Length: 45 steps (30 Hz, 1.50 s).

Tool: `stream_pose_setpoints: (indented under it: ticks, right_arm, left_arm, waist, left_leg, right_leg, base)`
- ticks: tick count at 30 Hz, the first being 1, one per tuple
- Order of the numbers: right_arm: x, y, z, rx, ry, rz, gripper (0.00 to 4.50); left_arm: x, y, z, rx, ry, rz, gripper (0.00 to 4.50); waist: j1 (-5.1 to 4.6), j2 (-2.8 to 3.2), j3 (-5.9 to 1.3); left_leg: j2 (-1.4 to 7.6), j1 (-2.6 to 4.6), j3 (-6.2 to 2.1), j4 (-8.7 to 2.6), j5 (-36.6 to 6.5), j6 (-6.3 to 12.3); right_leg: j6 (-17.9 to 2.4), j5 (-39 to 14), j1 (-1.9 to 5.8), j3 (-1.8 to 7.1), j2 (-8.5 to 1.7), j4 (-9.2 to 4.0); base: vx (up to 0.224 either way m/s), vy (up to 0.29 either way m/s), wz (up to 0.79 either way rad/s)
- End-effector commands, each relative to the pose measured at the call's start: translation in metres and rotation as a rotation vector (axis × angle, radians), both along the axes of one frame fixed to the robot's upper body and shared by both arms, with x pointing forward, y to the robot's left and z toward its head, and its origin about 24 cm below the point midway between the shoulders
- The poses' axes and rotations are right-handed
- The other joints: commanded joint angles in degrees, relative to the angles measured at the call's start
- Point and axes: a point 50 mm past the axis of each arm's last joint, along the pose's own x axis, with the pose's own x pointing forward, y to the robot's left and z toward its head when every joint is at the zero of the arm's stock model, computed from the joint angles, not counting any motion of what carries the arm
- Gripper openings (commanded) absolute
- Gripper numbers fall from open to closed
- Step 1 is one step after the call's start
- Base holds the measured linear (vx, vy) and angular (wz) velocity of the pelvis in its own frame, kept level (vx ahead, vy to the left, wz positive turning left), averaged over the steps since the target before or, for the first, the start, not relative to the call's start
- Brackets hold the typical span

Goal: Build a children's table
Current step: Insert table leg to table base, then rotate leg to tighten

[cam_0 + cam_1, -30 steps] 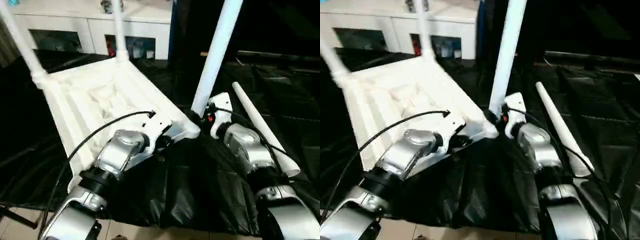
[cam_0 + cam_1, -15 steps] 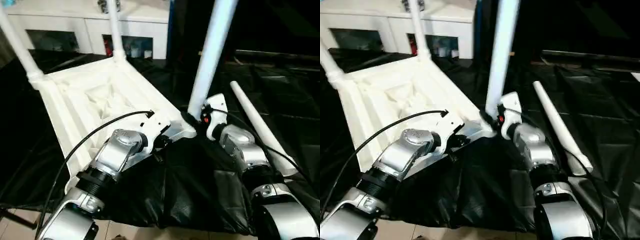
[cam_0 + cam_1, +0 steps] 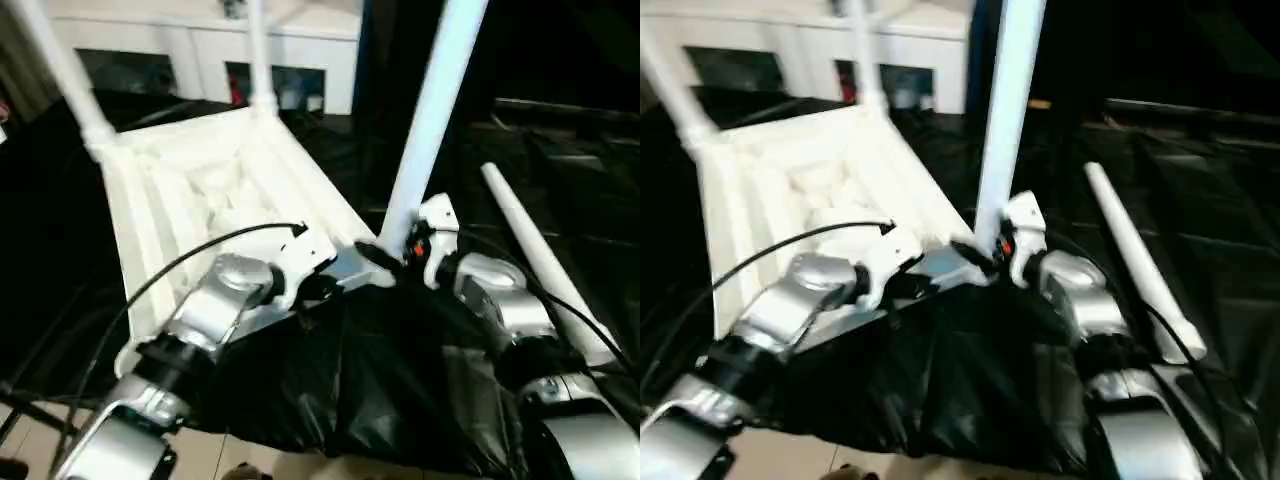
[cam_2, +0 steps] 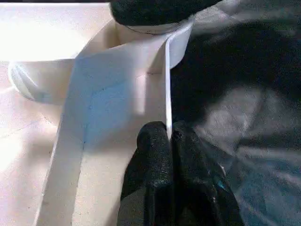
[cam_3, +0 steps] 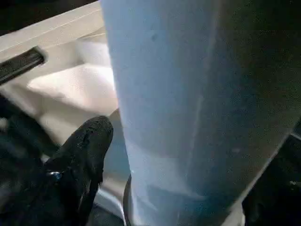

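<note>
Table top (image 3: 190,190) upside down on black sheet (image 3: 400,390). Left gripper (image 4: 168,136) pinched on its near rim, right gripper (image 3: 395,255) clamped round upright leg (image 3: 430,120) at corner; both unchanged. Loose leg (image 3: 545,265) alongside.

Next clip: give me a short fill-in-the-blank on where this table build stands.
1. The table top lies with its ribbed underside facing ____.
2. ____ legs stand upright in corner sockets.
3. The right gripper holds the base of the nearest ____.
4. The spare leg lies on the ____ sheet.

Missing words: up; three; leg; black
</note>
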Motion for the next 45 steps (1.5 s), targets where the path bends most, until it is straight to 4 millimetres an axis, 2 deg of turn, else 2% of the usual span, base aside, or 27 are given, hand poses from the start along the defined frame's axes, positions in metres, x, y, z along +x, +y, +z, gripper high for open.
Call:
stream_pose_setpoints:
  ticks: [1, 7, 11, 12, 14, 16, 24, 30, 33, 35, 38, 39, 40, 41, 42, 43, 45]
  right_arm:
    - [-0.011, 0.011, -0.01, -0.028, 0.047, 0.126, 3.84]
    - [-0.023, 0.002, -0.011, -0.077, 0.078, 0.258, 3.84]
    - [-0.029, -0.002, -0.012, -0.101, 0.096, 0.311, 3.84]
    - [-0.031, -0.003, -0.013, -0.108, 0.102, 0.332, 3.69]
    - [-0.034, -0.005, -0.013, -0.117, 0.11, 0.357, 3.69]
    - [-0.034, -0.005, -0.013, -0.124, 0.11, 0.362, 3.48]
    - [-0.036, -0.001, -0.014, -0.117, 0.113, 0.377, 2.9]
    - [-0.042, 0.001, -0.02, -0.101, 0.135, 0.388, 2.8]
    - [-0.04, 0.005, -0.025, -0.059, 0.148, 0.301, 2.79]
    - [-0.035, 0.008, -0.029, -0.053, 0.138, 0.213, 2.79]
    - [-0.022, 0.014, -0.038, -0.043, 0.13, -0.033, 2.79]
    - [-0.018, 0.016, -0.042, -0.041, 0.133, -0.113, 2.78]
    - [-0.018, 0.016, -0.042, -0.041, 0.133, -0.113, 2.78]
    - [-0.012, 0.023, -0.045, -0.033, 0.128, -0.236, 2.78]
    - [-0.012, 0.023, -0.045, -0.033, 0.128, -0.236, 2.78]
    - [-0.009, 0.032, -0.045, -0.024, 0.11, -0.298, 2.78]
    - [-0.008, 0.039, -0.044, -0.019, 0.091, -0.315, 2.78]
  left_arm:
    - [-0.005, -0.022, 0.023, -0.111, -0.082, -0.163, 0.0]
    - [-0.009, -0.011, 0.021, -0.109, -0.047, -0.277, 0.0]
    - [-0.01, -0.007, 0.02, -0.098, -0.038, -0.322, 0.0]
    - [-0.011, -0.005, 0.02, -0.096, -0.031, -0.338, 0.0]
    - [-0.012, -0.002, 0.019, -0.09, -0.022, -0.375, 0.0]
    - [-0.012, 0.0, 0.018, -0.089, -0.013, -0.383, 0.0]
    - [-0.011, 0.004, 0.017, -0.081, -0.004, -0.392, 0.0]
    - [-0.01, 0.002, 0.014, -0.121, 0.023, -0.368, 0.0]
    - [-0.005, -0.004, 0.012, -0.16, 0.024, -0.279, 0.0]
    - [-0.001, -0.008, 0.012, -0.174, 0.015, -0.231, 0.0]
    - [0.007, -0.019, 0.01, -0.18, -0.007, -0.127, 0.0]
    - [0.01, -0.023, 0.01, -0.179, -0.016, -0.097, 0.0]
    - [0.01, -0.023, 0.01, -0.179, -0.016, -0.097, 0.0]
    - [0.012, -0.032, 0.008, -0.18, -0.025, -0.053, 0.0]
    - [0.012, -0.032, 0.008, -0.18, -0.025, -0.053, 0.0]
    - [0.013, -0.039, 0.007, -0.181, -0.025, -0.034, 0.0]
    - [0.012, -0.043, 0.006, -0.18, -0.023, -0.029, 0.0]
  waist:
    - [0.06, 0.03, -4.03]
    - [0.96, 0.14, -3.85]
    - [1.22, 0.05, -3.72]
    - [1.41, -0.02, -3.8]
    - [1.86, 0.16, -3.88]
    - [2.11, 0.1, -3.93]
    - [2.13, 0.14, -3.97]
    - [2.23, 0.25, -3.98]
    - [2.21, 0.1, -3.93]
    - [2.08, 0.13, -3.66]
    - [1.32, -0.04, -3.25]
    - [1.08, -0.03, -3.25]
    - [0.52, -0.09, -3.19]
    - [0.12, -0.02, -3.22]
    - [0.12, -0.02, -3.22]
    - [-0.08, -0.01, -3.2]
    - [-0.31, 0.0, -3.29]
  left_leg:
    - [3.98, 0.82, -1.12, -3.28, -5.3, 5.73]
    - [4.13, 1.17, -1.07, -3.42, -7.19, 4.63]
    - [4.05, 1.04, -1.14, -3.45, -8.06, 3.9]
    - [4.16, 1.24, -1.06, -3.44, -7.89, 3.95]
    - [4.07, 1.0, -1.1, -3.32, -7.1, 4.15]
    - [4.15, 1.14, -1.08, -3.32, -7.09, 4.03]
    - [4.13, 0.98, -1.19, -3.35, -7.5, 3.45]
    - [4.2, 1.15, -1.17, -3.35, -7.68, 3.46]
    - [4.15, 1.11, -1.15, -3.4, -8.24, 3.17]
    - [4.05, 1.18, -1.18, -3.55, -9.15, 2.79]
    - [3.75, 1.57, -1.48, -3.94, -12.79, 0.43]
    - [3.8, 1.5, -1.59, -4.04, -12.93, 0.03]
    - [3.63, 1.67, -1.65, -4.12, -13.99, -0.27]
    - [3.62, 1.72, -1.58, -4.09, -13.86, -0.21]
    - [3.62, 1.72, -1.58, -4.09, -13.86, -0.21]
    - [3.53, 1.7, -1.52, -4.02, -13.73, 0.06]
    - [3.53, 1.56, -1.61, -4.13, -13.22, 0.31]
  right_leg:
    - [-13.34, -3.22, 3.52, 3.75, -5.91, -2.98]
    - [-12.51, -7.18, 3.21, 3.7, -5.9, -3.38]
    - [-11.67, -9.74, 3.24, 3.74, -6.03, -3.68]
    - [-11.39, -9.71, 3.11, 3.8, -5.99, -3.64]
    - [-11.36, -9.17, 3.21, 3.75, -5.97, -3.46]
    - [-11.39, -8.78, 3.08, 3.76, -6.02, -3.37]
    - [-11.57, -8.83, 3.26, 3.7, -6.08, -3.36]
    - [-11.52, -9.04, 3.13, 3.67, -6.05, -3.42]
    - [-11.53, -9.92, 3.23, 3.73, -6.17, -3.49]
    - [-10.98, -12.46, 3.07, 3.7, -6.18, -3.88]
    - [-8.7, -21.85, 3.06, 3.61, -6.57, -5.08]
    - [-8.49, -22.49, 3.17, 3.58, -6.65, -5.01]
    - [-7.77, -24.42, 3.06, 3.46, -6.54, -5.39]
    - [-7.57, -24.51, 2.9, 3.58, -6.49, -5.49]
    - [-7.57, -24.51, 2.9, 3.58, -6.49, -5.49]
    - [-7.48, -24.67, 2.88, 3.66, -6.55, -5.64]
    - [-7.43, -23.87, 3.04, 3.66, -6.51, -5.47]
  base:
    - [0.0, 0.0, 0.0]
    - [0.0, 0.0, 0.0]
    - [0.0, 0.0, 0.0]
    - [0.0, 0.0, 0.0]
    - [0.0, 0.0, 0.0]
    - [0.0, 0.0, 0.0]
    - [0.0, 0.0, 0.0]
    - [0.0, 0.0, 0.0]
    - [0.0, 0.0, 0.0]
    - [0.0, 0.0, 0.0]
    - [0.0, 0.0, 0.0]
    - [0.0, 0.0, 0.0]
    - [0.0, 0.0, 0.0]
    - [0.0, 0.0, 0.0]
    - [0.0, 0.0, 0.0]
    - [0.0, 0.0, 0.0]
    - [0.0, 0.0, 0.0]
